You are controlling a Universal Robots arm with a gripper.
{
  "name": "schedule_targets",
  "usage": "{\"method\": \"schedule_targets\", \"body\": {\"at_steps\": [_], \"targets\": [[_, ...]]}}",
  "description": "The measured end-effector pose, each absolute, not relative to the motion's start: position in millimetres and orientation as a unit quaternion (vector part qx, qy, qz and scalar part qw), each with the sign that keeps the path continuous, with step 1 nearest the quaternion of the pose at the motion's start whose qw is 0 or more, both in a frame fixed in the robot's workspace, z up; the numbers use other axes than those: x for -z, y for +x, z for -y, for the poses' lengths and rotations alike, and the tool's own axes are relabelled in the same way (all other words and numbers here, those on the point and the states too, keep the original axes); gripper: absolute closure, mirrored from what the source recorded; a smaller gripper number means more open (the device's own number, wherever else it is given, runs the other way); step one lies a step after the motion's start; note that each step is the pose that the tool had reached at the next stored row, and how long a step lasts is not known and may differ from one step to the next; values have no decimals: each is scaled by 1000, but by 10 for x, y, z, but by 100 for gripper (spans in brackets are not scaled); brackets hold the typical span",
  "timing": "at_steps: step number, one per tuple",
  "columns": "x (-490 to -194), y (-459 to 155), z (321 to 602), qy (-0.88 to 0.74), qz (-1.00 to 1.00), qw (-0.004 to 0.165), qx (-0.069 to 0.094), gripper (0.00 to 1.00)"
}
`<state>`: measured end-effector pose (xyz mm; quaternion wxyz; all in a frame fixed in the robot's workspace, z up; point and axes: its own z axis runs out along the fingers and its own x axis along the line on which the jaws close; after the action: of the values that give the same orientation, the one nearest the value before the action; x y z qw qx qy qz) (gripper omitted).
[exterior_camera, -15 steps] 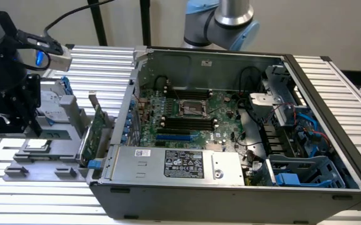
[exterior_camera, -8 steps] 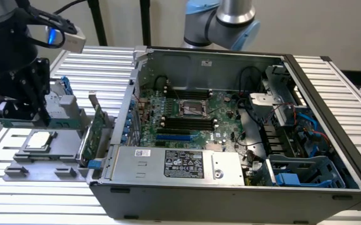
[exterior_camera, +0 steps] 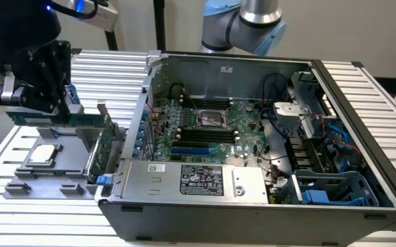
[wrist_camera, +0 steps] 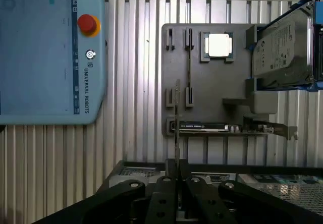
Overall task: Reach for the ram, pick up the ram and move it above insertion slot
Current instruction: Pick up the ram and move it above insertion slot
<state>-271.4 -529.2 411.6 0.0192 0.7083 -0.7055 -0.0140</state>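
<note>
Green fibreglass, thin and stiff, makes up the ram (exterior_camera: 47,119): it will likely handle as a light but fragile stick, best taken by its long upper edge, away from the chips and the contact strip. The gripper (wrist_camera: 175,169) is clenched on exactly that edge, and in the wrist view the ram shows edge-on as a slim line running out from between the fingers. It looks long and narrow, with small dark chips along its face. In the exterior view it hangs lifted above the grey parts tray (exterior_camera: 47,170), clear of the tray's holders. On the tray sit a processor (wrist_camera: 218,45) and, farther along, an expansion card (wrist_camera: 227,128). Beyond the tray stands the open computer case (exterior_camera: 253,206), its memory slots (exterior_camera: 205,135) well apart from the ram.
</note>
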Motion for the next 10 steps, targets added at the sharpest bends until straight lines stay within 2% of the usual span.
{"method": "schedule_targets", "body": {"at_steps": [10], "targets": [[-4411, -2259, 5281, 708, 705, 20, 15, 87]]}}
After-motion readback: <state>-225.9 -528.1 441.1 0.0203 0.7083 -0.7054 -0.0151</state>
